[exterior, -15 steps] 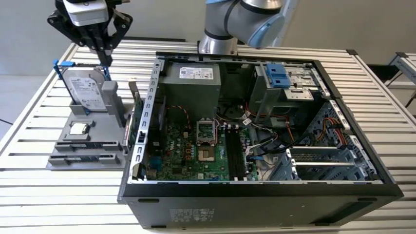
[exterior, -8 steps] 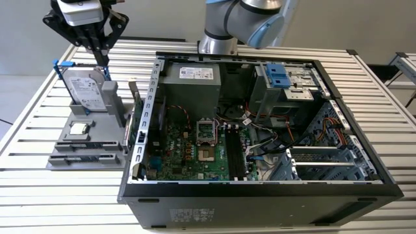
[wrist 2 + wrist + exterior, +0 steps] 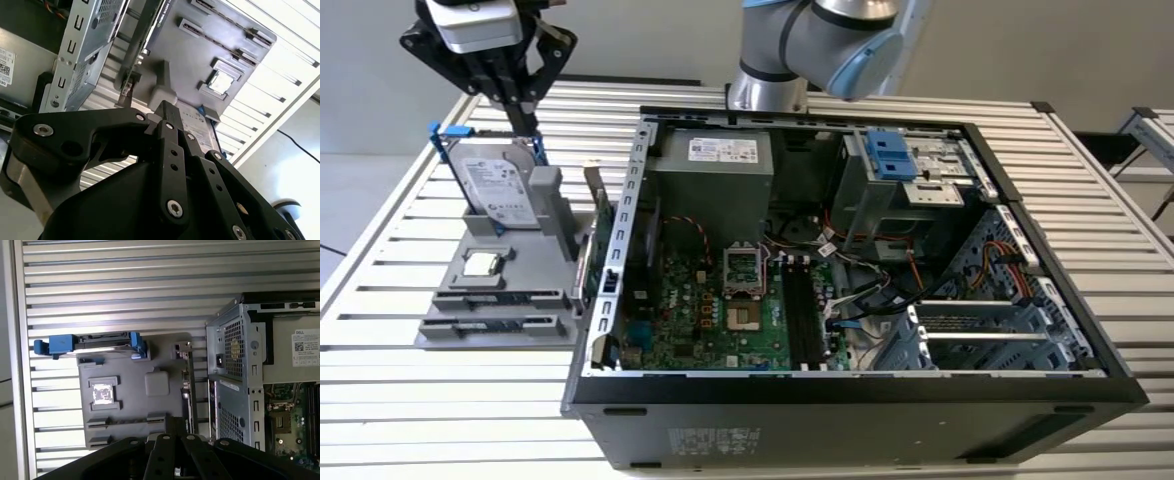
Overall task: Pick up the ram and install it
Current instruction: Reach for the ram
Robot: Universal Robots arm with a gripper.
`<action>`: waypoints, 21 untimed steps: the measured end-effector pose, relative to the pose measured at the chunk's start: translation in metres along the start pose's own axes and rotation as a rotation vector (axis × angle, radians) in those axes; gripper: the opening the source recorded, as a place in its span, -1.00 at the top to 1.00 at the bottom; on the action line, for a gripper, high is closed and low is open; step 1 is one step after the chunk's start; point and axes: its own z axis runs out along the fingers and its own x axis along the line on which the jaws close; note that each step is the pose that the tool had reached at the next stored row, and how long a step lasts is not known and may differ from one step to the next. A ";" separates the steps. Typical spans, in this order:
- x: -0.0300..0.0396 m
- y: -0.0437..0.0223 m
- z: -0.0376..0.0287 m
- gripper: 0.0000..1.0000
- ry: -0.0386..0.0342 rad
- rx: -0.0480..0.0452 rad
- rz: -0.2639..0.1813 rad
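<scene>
At the exterior view's left, my pincer hangs with its fingers pressed together on nothing, above the hard drive at the far end of the gray fixture. I judge the ram to be the thin dark strip in the long holder at the fixture's near end, lying crosswise, though I can't confirm it. To the right, the open computer case stands just beside the fixture on the slatted desk.

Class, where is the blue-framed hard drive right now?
In the exterior view the hard drive stands upright on the grey tray, on the exterior view's left of the open computer case.
</scene>
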 end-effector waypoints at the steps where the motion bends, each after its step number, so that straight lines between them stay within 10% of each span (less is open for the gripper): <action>1: 0.0005 0.0000 0.0000 1.00 0.0000 0.0000 0.000; 21: 0.0066 -0.0005 0.0001 1.00 0.0000 0.0000 0.000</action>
